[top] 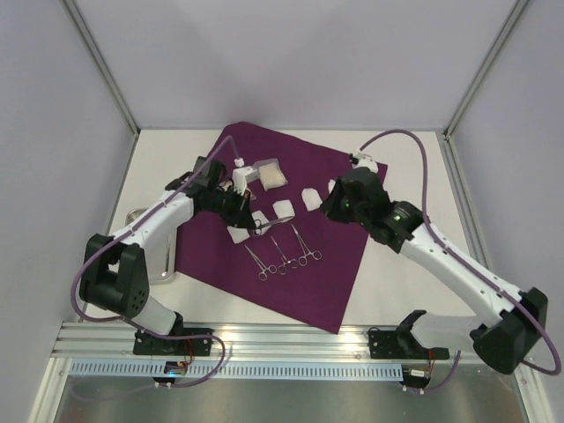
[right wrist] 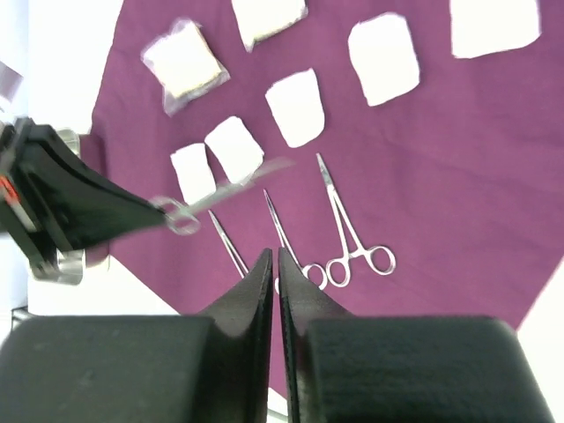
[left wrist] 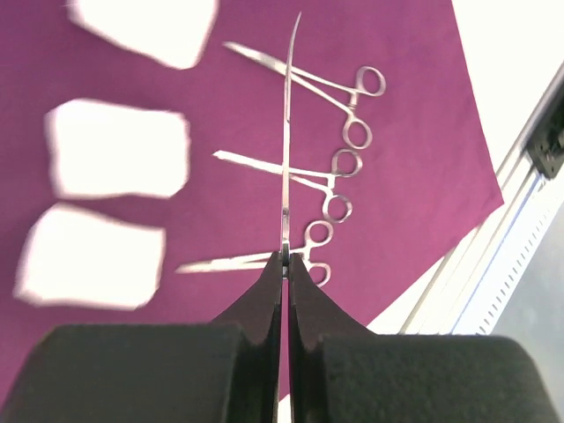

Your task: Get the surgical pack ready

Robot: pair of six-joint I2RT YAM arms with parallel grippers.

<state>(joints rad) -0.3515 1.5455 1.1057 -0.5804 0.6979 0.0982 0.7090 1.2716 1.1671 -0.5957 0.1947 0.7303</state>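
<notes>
While three forceps (top: 283, 256) lie on the drape (top: 335, 273), the left gripper (left wrist: 285, 263) grips a fourth forceps (left wrist: 285, 141).
Right gripper (right wrist: 276, 257) hovers, jaws closed, empty.

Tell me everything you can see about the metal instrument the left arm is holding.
The instrument is a slim, shiny silver tool, metal by its look, with a finger ring at the held end and a long narrow tip that curves slightly. The left gripper's fingers are shut on it near the ring end; nothing else is seen touching it. It juts out ahead of them, seemingly raised above the purple drape and three similar forceps lying there.
</notes>
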